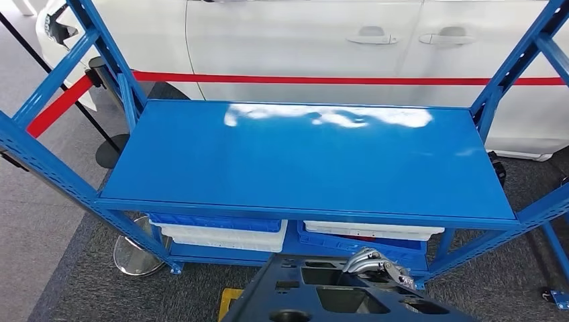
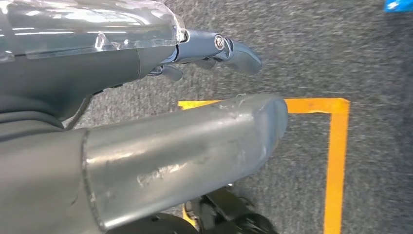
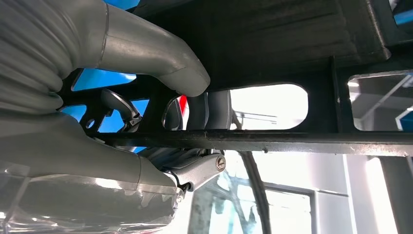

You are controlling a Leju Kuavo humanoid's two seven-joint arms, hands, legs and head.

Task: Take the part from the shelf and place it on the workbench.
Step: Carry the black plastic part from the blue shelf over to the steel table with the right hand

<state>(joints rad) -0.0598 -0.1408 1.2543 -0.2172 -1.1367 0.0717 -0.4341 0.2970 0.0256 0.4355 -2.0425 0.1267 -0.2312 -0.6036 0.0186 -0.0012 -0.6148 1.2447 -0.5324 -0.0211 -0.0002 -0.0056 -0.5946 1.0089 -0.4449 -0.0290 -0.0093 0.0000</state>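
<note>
Right hand [image 3: 160,97] gripping part [image 1: 335,295], left hand [image 2: 160,146] empty

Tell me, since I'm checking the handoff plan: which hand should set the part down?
The right hand. Its fingers already grip the dark part, held up in front of the shelf. The left hand hangs over the floor, holding nothing.

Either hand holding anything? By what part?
Right robot hand grips the dark part by its long outer edge beside the cutouts. Left robot hand holds nothing.
</note>
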